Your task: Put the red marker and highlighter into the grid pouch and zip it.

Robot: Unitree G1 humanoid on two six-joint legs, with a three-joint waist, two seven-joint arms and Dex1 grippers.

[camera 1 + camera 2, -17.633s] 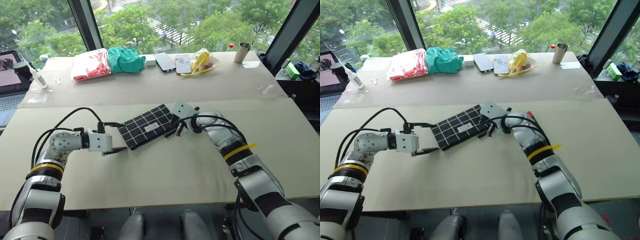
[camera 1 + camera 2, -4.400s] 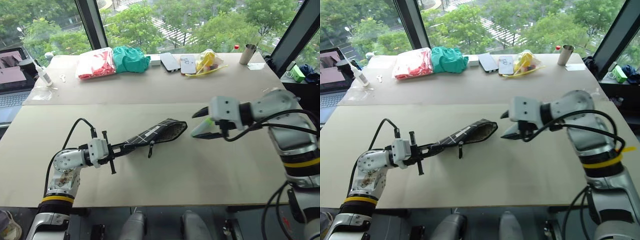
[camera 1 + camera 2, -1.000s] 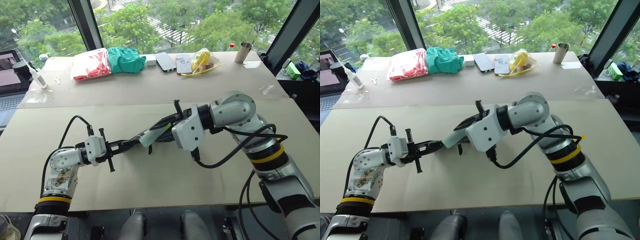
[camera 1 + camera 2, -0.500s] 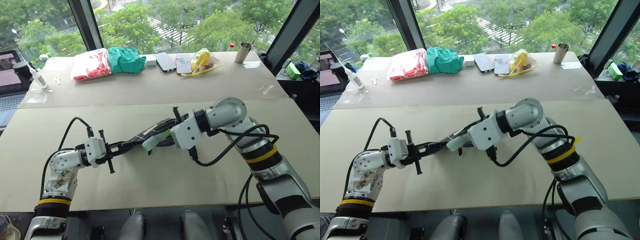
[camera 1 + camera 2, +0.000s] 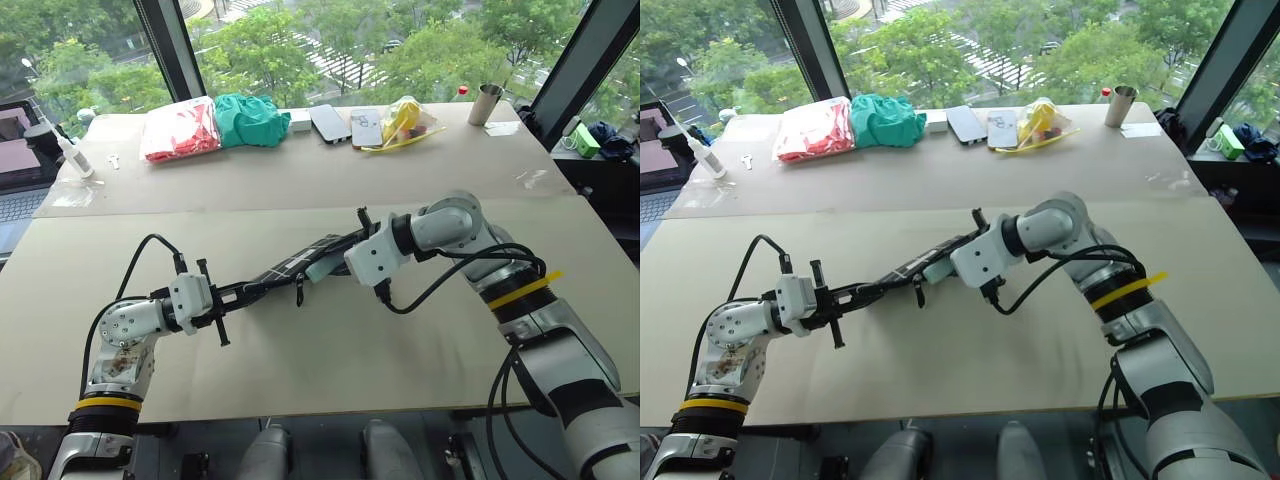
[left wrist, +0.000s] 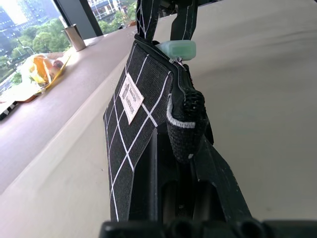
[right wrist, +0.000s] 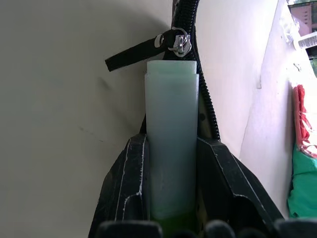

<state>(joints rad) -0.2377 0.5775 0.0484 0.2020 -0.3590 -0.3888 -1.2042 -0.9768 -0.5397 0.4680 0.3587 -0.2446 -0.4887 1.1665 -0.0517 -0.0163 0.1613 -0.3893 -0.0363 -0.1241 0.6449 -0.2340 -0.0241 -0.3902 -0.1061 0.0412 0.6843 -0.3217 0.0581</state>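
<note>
The grid pouch [image 5: 300, 264], black with white lines and a small white label [image 6: 130, 97], hangs in the air above the near table. My left gripper [image 5: 236, 292] is shut on its near end, where a finger [image 6: 218, 183] presses the fabric. My right gripper [image 5: 335, 266] is shut on the pale green highlighter [image 7: 171, 139], its fingers [image 7: 126, 188] on either side. The highlighter's [image 6: 176, 48] blunt end lies against the zipper edge by the pull tab [image 7: 143, 49] about midway along the pouch. Whether it is inside, I cannot tell. The red marker is out of view.
On the far table lie a red bag [image 5: 180, 130], a green cloth [image 5: 250, 118], two phones [image 5: 345, 124], a yellow bag [image 5: 405, 120] and a metal cup [image 5: 485, 103]. A laptop [image 5: 15, 160] and a small bottle [image 5: 72, 155] stand at the left.
My right gripper has carried the highlighter higher and a little rightward to about midway along the pouch's zipper edge, tilting further down. The left gripper has lifted the pouch off the table.
</note>
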